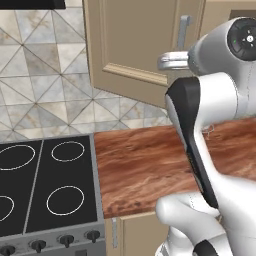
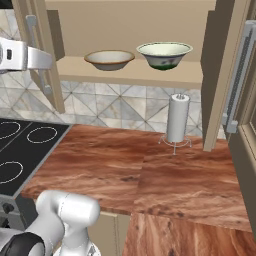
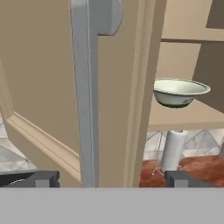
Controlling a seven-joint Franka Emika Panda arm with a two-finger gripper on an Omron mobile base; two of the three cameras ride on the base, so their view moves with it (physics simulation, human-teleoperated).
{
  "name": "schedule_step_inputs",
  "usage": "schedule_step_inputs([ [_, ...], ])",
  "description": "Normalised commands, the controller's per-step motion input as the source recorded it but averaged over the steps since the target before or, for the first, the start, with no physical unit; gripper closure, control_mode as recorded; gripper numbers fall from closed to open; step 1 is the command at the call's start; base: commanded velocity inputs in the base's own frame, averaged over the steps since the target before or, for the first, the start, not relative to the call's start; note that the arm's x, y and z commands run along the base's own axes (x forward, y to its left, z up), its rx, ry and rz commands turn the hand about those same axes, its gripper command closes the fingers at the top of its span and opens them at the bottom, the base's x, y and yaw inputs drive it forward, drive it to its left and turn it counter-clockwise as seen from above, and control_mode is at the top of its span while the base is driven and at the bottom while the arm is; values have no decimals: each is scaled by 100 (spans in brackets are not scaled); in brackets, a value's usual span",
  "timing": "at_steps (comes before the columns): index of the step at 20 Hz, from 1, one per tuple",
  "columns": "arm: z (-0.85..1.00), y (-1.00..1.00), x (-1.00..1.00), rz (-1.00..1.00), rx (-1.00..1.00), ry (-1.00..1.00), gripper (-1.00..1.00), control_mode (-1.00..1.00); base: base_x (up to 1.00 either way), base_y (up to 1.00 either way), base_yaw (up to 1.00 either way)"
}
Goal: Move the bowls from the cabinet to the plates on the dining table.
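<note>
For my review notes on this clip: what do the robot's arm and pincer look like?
The arm is glossy white with rounded segments, a long black panel down one link and a round dark joint cap bearing small green and white marks. A silver-grey wrist piece projects sideways. The pincer has two small dark grey, blocky tips.
</note>
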Motion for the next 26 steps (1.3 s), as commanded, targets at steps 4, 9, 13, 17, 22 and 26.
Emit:
schedule_step_inputs([
  [4,3,-37,-26,7,6,0,-100,-100,0,0,0],
  [9,9,-27,-5,9,9,-1,-100,-100,0,0,0],
  [13,13,-26,0,11,5,-4,-100,-100,0,0,0],
  [17,8,-28,0,11,3,-4,-100,-100,0,0,0],
  [22,0,-28,19,9,0,-1,-100,-100,0,0,0],
  [26,1,-17,20,12,6,0,-100,-100,0,0,0],
])
